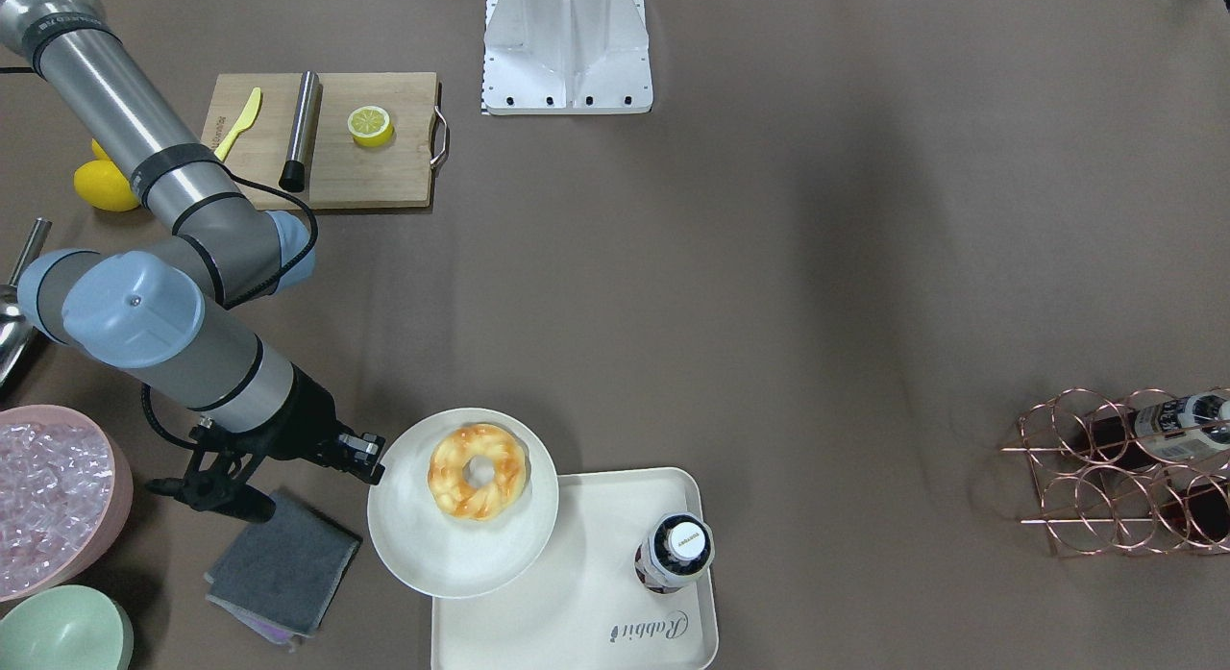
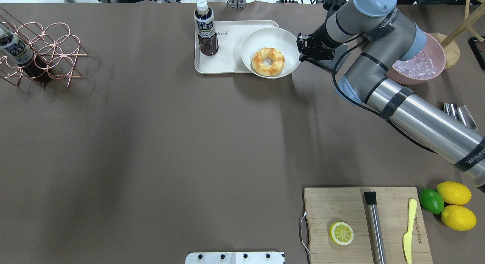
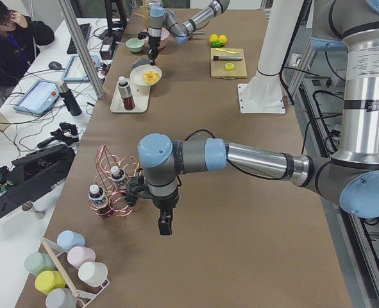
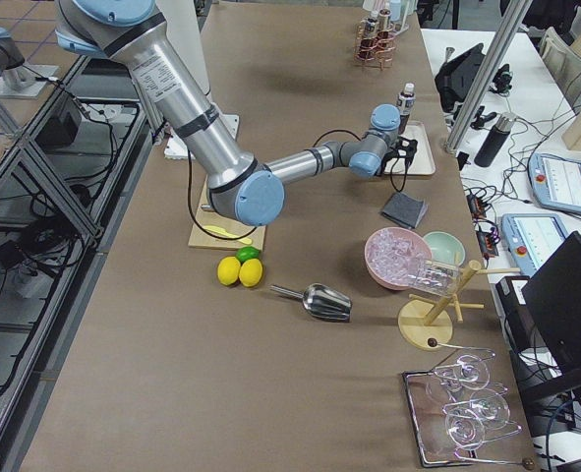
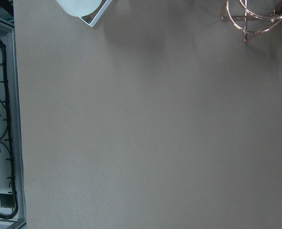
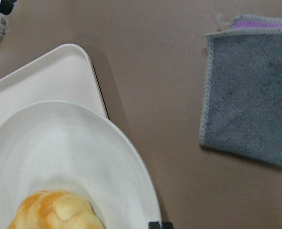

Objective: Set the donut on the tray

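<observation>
Bright, even, diffuse, from overhead. In the overhead view, throws broad soft shadow bands over the bench point(image 2: 151, 150) left of the plate point(image 2: 282, 38). Draws a thin dark line along the tray point(image 6: 50, 76) edge beside the plate. Glints on the steel arm tube point(image 2: 424, 122) right of the plate. Softens slightly at the plate's rim in the right wrist view.

Robotics lab: operator point(image 3: 9, 38) beside teach pendants point(image 3: 38, 96), aluminium framing point(image 3: 81, 48).

Your right arm point(image 2: 420, 118): silver tube, grey joints, pale-blue caps point(image 1: 133, 310), black bands, looped black cable point(image 2: 333, 79), black claw point(image 2: 300, 48).
</observation>
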Motion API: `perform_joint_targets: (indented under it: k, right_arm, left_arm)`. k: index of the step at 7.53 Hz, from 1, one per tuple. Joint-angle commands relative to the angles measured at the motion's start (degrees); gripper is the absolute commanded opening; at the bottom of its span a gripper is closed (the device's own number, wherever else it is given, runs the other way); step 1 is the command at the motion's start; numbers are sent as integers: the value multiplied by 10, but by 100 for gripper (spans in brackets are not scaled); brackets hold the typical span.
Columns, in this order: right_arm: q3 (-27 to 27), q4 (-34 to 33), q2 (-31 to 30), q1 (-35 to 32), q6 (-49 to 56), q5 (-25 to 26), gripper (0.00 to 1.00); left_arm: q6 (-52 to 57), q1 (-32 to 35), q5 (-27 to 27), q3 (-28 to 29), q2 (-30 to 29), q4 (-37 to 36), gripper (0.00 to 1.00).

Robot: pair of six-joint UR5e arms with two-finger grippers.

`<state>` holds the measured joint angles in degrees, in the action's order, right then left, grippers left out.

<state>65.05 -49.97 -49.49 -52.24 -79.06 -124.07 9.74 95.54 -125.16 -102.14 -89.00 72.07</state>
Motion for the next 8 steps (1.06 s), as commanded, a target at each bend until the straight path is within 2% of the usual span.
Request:
perform_joint_targets:
  k: [1,3,5,8]
  right_arm:
    - [-117,0,85,-3,1,2,0]
    - [-183,4,139,-1,2,12,0]
    - [-241,51,163,3,1,37,0]
    - [-259,51,186,5,-16,46,0]
  left_arm:
    - [0,2,-1,-2,5,1,98]
    - [0,2,0,-2,1,0,98]
    - [-1,0,0,0,-4,1,98]
    - [-2,-1,1,0,-11,0,98]
